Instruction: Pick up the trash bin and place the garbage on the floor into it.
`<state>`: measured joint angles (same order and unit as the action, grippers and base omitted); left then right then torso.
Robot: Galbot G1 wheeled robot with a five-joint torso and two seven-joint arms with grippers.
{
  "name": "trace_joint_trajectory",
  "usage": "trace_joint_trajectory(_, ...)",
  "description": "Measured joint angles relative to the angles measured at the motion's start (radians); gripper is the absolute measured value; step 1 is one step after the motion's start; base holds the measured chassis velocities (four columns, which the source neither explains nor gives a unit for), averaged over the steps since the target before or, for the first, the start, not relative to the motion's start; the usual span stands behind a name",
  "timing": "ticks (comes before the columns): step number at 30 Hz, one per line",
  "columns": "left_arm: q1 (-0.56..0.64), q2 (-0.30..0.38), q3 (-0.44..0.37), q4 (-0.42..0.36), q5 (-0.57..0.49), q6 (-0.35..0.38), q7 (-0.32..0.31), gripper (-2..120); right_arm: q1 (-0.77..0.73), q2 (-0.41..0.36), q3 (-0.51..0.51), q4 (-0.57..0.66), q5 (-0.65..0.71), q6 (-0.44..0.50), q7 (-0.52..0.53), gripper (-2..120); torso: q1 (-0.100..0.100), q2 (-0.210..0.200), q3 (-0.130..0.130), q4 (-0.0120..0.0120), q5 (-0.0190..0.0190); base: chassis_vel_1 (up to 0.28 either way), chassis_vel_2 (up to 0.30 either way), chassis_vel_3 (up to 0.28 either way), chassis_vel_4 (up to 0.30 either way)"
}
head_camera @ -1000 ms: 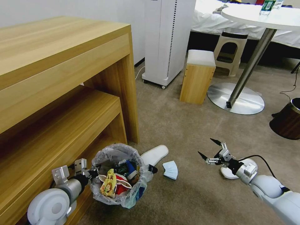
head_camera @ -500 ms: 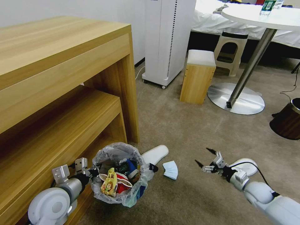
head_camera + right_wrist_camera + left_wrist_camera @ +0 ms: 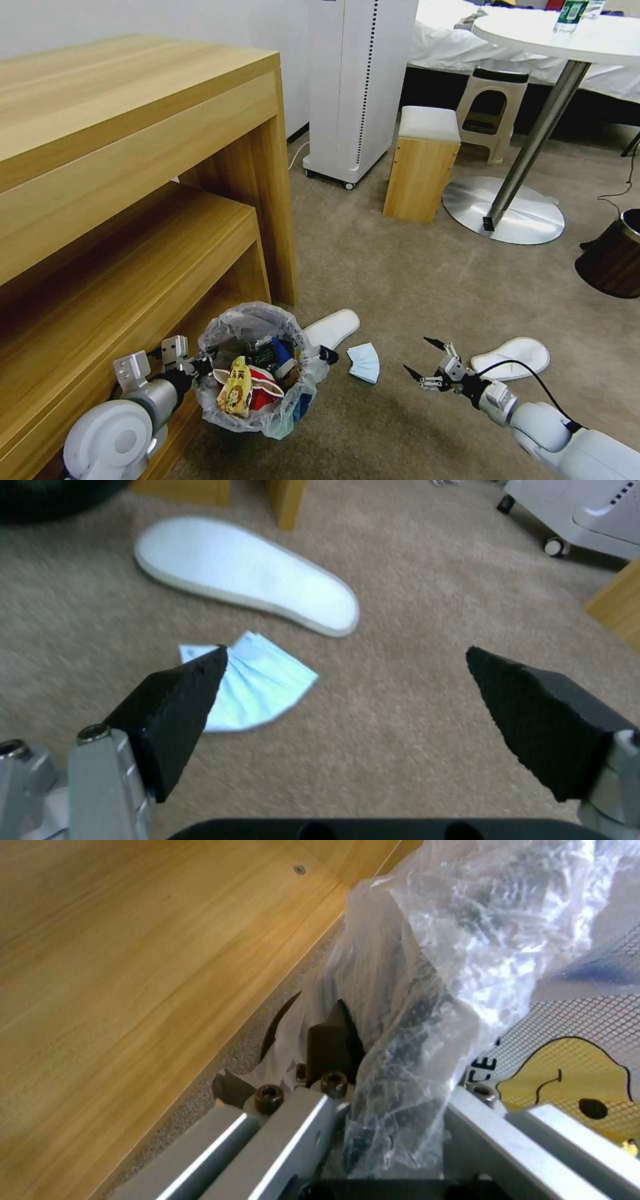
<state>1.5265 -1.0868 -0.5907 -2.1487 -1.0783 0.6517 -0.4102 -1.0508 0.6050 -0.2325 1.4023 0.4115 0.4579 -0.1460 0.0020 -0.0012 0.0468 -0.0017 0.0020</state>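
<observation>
**Right claw hovering open beside the face mask, left claw gripping the bin**

Hovering low over the floor point(image 3: 400, 280), the right claw point(image 3: 421, 360) with both black fingertips point(image 3: 180, 700) spread wide and holding nothing. Lying just beyond it, toward the robot's left, the face mask point(image 3: 364, 362), one only, light blue and pleated, fanned flat on the carpet. Seen from the right wrist, sitting partly behind one fingertip rather than squarely between the two, with its folded pleats running roughly toward the nearer slipper.

Resting on the carpet, two white slippers. Lying just past the mask, the first slipper point(image 3: 331, 328), with one end touching the bin's bag and its long axis slanting away to the robot's right. Lying beside the right forearm, the second slipper point(image 3: 511, 357), well apart from the first, long axis running roughly across the view.

Standing upright on the floor against the foot of the wooden shelf unit point(image 3: 133, 200), one trash bin point(image 3: 257, 370), its crinkled clear bag spilling over the rim. Already sitting inside, a yellow snack packet, a red-white bowl and some darker pieces too jumbled to count.

Clamping onto the bin's near rim, the left claw point(image 3: 200, 367), fingers closed over wall and bag, plastic bunched between them in the left wrist view.
</observation>
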Motion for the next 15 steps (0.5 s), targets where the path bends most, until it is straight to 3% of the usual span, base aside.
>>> trace_joint_trajectory(6,-0.001,-0.011,0.011,0.009,0.019,0.000,0.004,0,-0.064,-0.018,0.024,0.080,0.014,-0.047,0.064,89,0.000,0.000,0.000,0.0000,0.0002,0.000,0.000,0.000,0.000)
trace_joint_trajectory(10,-0.002,-0.014,0.016,0.010,0.023,0.000,0.005,0,-0.105,-0.029,0.028,0.137,0.005,-0.092,0.141,78,0.000,0.000,0.000,-0.0002,0.0002,0.000,0.000,0.000,0.000)
trace_joint_trajectory(15,-0.004,-0.016,0.017,0.013,0.027,0.000,0.006,0,-0.114,-0.030,0.004,0.158,-0.002,-0.113,0.181,86,0.000,0.000,0.000,-0.0001,0.0002,0.000,0.000,0.000,0.000)
